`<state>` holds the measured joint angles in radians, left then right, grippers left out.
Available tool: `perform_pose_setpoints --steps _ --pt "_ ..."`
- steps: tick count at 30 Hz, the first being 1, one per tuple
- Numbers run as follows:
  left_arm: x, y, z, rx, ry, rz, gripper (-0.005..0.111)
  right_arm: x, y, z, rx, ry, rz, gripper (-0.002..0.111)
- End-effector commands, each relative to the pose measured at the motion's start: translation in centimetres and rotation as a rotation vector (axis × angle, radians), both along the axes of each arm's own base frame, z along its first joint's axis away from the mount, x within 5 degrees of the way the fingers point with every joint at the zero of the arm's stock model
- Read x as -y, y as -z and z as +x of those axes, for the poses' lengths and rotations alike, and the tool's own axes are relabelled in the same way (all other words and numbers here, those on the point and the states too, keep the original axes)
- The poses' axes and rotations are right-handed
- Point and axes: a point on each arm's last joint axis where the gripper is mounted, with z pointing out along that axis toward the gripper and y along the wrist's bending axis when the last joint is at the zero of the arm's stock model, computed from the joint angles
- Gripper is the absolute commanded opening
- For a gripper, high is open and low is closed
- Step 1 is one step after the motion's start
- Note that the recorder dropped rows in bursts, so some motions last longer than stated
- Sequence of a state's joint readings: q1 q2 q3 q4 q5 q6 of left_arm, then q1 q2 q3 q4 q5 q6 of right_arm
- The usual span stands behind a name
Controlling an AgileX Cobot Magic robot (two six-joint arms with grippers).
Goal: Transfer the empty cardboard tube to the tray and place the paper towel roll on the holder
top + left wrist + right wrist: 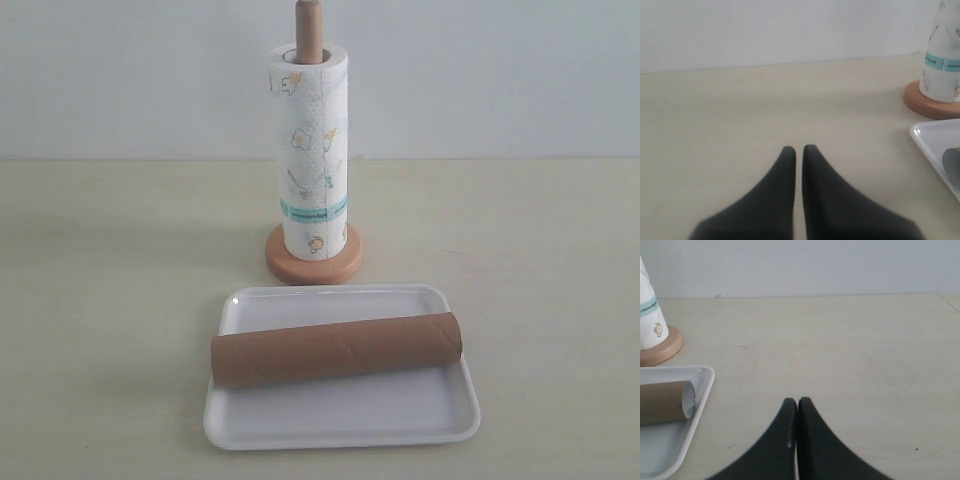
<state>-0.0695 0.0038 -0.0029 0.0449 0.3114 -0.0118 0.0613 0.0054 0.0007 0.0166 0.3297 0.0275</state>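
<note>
The empty cardboard tube [336, 349] lies on its side across the white tray [340, 420], brown with a spiral seam. Behind the tray, the paper towel roll [313, 160] stands upright on the wooden holder [314, 259], whose rod tip [308, 25] pokes out above it. Neither gripper shows in the exterior view. In the left wrist view my left gripper [799, 148] is shut and empty over bare table, with the holder base [927, 102] and a tray corner [932, 137] off to one side. My right gripper [797, 400] is shut and empty, well away from the tube's open end [687, 399].
The pale beige table [110, 300] runs back to a plain white wall [130, 70]. In the right wrist view the tray's corner [702, 375] and the holder's base [662, 350] lie well away from the fingers.
</note>
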Motion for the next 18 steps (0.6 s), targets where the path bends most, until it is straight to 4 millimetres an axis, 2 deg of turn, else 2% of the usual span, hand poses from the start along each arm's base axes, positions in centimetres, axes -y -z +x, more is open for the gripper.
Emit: perform_pose_setpoints --steps 1,18 --pt "-0.11 0.13 -0.03 -0.005 -0.023 -0.005 0.004 0.02 -0.12 -0.02 0.014 0.002 -0.005 0.000" --pt "-0.20 0.13 -0.02 -0.006 -0.045 -0.017 0.004 0.02 -0.12 -0.02 0.014 0.002 -0.005 0.000"
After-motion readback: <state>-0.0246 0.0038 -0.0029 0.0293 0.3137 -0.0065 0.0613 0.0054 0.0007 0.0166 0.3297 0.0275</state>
